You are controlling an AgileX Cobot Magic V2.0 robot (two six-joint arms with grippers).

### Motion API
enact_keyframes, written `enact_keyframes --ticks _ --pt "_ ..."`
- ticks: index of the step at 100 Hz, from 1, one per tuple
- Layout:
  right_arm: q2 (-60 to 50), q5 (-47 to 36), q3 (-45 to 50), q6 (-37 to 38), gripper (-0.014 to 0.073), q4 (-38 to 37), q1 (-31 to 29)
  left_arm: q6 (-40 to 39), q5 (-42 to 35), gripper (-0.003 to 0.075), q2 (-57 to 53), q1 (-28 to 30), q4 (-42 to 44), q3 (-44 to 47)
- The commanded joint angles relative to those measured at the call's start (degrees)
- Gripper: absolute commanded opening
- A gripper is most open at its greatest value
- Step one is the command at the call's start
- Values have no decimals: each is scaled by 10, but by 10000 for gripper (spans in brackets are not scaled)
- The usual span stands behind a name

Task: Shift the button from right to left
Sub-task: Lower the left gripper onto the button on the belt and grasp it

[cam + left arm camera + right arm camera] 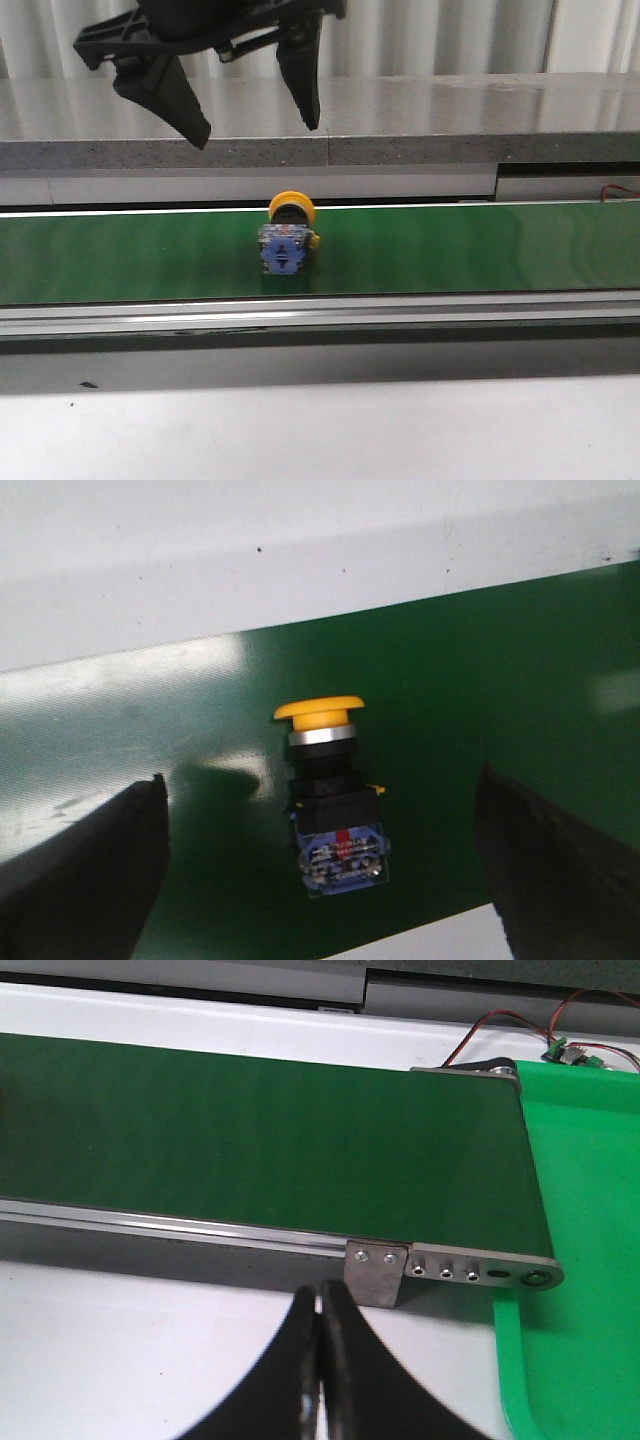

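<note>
The left pincer (255,125) hung spread wide, with the button (288,238) below and between its fingers, lying lengthwise along their gap. The right pincer (320,1360), pressed together, was nowhere near it.

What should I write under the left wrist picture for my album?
Open left gripper hovering over the yellow button lying on the green belt.

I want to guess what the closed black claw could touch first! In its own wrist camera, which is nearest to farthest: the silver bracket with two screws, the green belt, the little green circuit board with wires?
From the shut right gripper:
1. Silver two-screw bracket, at the belt's near edge.
2. Green conveyor belt, beyond it.
3. Small green circuit board, off the belt's far end corner.
</note>
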Motion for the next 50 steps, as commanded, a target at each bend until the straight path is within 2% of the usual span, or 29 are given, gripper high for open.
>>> enact_keyframes --ticks 1,40,47,50 --pt "0 -44 -15 -5 -68 -4 1 1 9 584 2 -4 -15 -34" --pt "0 -44 -15 -5 -68 -4 1 1 26 578 74 20 -13 -39" --pt "0 -44 -15 -5 -68 -4 1 1 28 528 83 24 -13 -39" --pt "0 -44 -15 -5 -68 -4 1 1 32 478 85 25 -14 -39"
